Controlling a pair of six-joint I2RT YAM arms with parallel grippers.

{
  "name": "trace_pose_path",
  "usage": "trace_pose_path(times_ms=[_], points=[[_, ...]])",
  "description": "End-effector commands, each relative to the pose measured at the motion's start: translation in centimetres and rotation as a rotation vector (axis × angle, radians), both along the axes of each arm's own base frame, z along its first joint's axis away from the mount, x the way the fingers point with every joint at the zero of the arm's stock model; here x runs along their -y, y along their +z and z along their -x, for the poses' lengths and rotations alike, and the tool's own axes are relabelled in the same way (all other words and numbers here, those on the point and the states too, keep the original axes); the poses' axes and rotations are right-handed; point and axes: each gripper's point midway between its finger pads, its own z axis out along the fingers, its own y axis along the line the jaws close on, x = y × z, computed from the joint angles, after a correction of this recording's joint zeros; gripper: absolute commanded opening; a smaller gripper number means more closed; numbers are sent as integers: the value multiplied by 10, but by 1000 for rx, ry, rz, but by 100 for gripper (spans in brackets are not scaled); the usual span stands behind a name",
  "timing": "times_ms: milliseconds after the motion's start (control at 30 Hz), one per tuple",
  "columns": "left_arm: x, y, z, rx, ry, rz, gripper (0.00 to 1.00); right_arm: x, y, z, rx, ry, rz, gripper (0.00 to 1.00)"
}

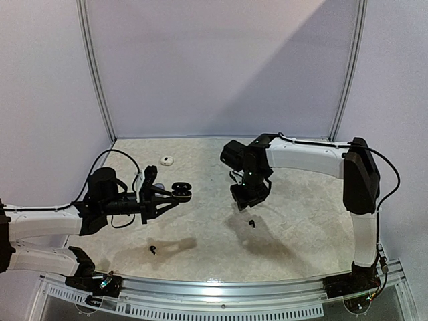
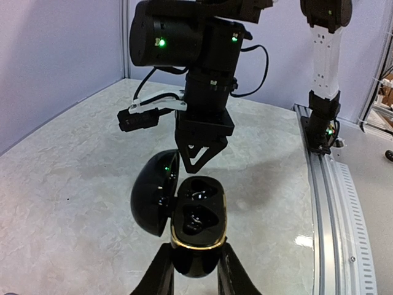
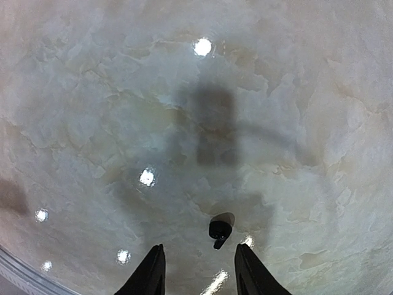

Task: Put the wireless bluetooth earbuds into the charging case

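My left gripper [image 2: 194,253] is shut on the black, gold-rimmed charging case [image 2: 198,215], held above the table with its lid [image 2: 155,193] swung open to the left. The two wells are dark and glossy, and I cannot tell what is in them. In the top view the case [image 1: 180,192] hangs left of centre. My right gripper [image 3: 199,270] hangs open over the table with nothing between its fingers. One black earbud [image 3: 219,229] lies on the marble just beyond its tips, also visible in the top view [image 1: 251,223]. A second black earbud [image 1: 154,251] lies near the front left.
A small white object [image 1: 166,160] lies at the back left of the marble table [image 1: 301,214]. The right arm's gripper [image 2: 199,153] hangs just beyond the open case in the left wrist view. A metal rail [image 1: 221,291] runs along the near edge.
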Motion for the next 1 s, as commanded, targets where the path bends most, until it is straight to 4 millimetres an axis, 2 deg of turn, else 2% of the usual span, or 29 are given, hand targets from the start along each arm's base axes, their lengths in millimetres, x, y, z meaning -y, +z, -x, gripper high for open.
trace_pose_path(times_ms=[0, 100, 200, 400, 700, 833, 967], points=[[-2, -2, 2, 14, 4, -8, 0, 6, -11, 1, -7, -7, 57, 42], [-2, -4, 2, 14, 3, -10, 0, 16, -19, 3, -23, -10, 108, 50], [-2, -3, 3, 14, 0, -10, 0, 22, -28, 3, -44, -2, 126, 54], [-2, -3, 3, 15, -2, -13, 0, 17, -41, 6, -90, 69, 97, 56], [-2, -4, 4, 15, -3, -17, 0, 32, -70, 18, -157, 86, 143, 52], [-2, -5, 3, 15, -2, -18, 0, 28, -76, 24, -181, 79, 115, 45], [-2, -4, 3, 15, -2, -17, 0, 24, -75, 21, -170, 78, 100, 37]])
